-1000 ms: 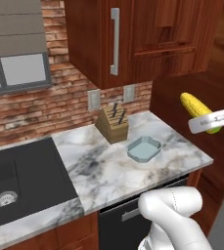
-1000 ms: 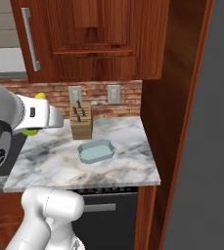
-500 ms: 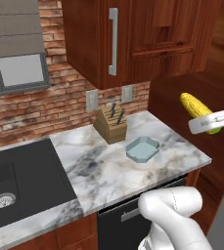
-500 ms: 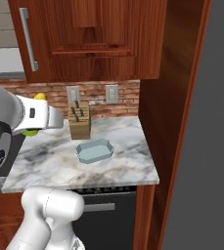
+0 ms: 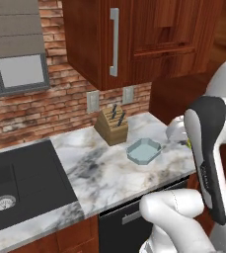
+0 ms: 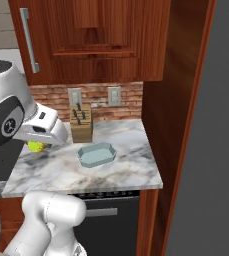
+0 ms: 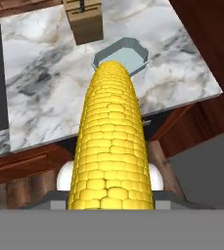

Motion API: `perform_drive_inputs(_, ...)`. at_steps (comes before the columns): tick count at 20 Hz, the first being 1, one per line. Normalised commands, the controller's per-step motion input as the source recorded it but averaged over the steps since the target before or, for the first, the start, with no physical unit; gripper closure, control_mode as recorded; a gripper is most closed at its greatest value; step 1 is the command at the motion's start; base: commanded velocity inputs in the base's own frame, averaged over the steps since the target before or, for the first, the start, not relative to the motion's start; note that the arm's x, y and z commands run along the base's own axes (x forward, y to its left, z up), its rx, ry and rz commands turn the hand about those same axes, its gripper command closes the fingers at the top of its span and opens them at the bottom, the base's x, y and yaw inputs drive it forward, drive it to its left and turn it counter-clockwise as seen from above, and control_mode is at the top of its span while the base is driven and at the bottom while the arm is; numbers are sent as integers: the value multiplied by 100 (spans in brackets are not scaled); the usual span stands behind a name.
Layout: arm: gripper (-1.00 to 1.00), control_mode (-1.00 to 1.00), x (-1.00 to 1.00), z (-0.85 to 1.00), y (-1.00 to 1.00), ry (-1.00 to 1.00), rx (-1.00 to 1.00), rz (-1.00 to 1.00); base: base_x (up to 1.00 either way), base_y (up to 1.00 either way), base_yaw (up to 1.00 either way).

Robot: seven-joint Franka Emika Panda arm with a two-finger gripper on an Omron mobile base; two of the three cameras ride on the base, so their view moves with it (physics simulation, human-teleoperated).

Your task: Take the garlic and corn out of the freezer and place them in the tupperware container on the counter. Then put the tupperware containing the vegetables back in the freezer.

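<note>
The corn [image 7: 111,146], a bright yellow cob, runs lengthwise up the middle of the hand view, and my gripper [image 6: 40,142] is shut on it. A bit of the corn [image 6: 35,146] peeks out under the hand, above the counter's [image 6: 131,170] left part. The pale blue tupperware container [image 6: 97,155] lies empty on the marble counter [image 5: 99,173], ahead of the cob's tip in the hand view, tupperware container [image 7: 133,49]. In the left base view my forearm hides the hand, to the right of the tupperware container [image 5: 144,150]. The garlic is out of view.
A wooden knife block [image 5: 112,126] stands against the brick wall behind the container. A black sink [image 5: 20,178] lies at the counter's left. Dark wood cabinets [image 6: 91,40] hang overhead. A tall grey fridge panel [image 6: 206,150] rises at the right, past a wood side panel.
The arm has swung down and in: the corn has dropped from high up at the side to just above the counter. My forearm now blocks the hand in the left base view.
</note>
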Motion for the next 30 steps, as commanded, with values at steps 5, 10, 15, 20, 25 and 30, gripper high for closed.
perform_drive_inputs(5,100,-100,80,-83,20,8,1,-24,0,0,0)
perform_drive_inputs(10,100,-100,92,-78,0,0,0,-33,0,0,0)
perform_drive_inputs(15,100,-100,73,-46,0,2,4,-29,0,0,0)
perform_drive_inputs(20,100,-100,59,-36,-2,13,3,-13,0,0,0)
perform_drive_inputs(25,100,-100,48,-41,0,9,0,-8,0,0,0)
perform_drive_inputs(30,100,-100,33,-27,0,1,3,-3,0,0,0)
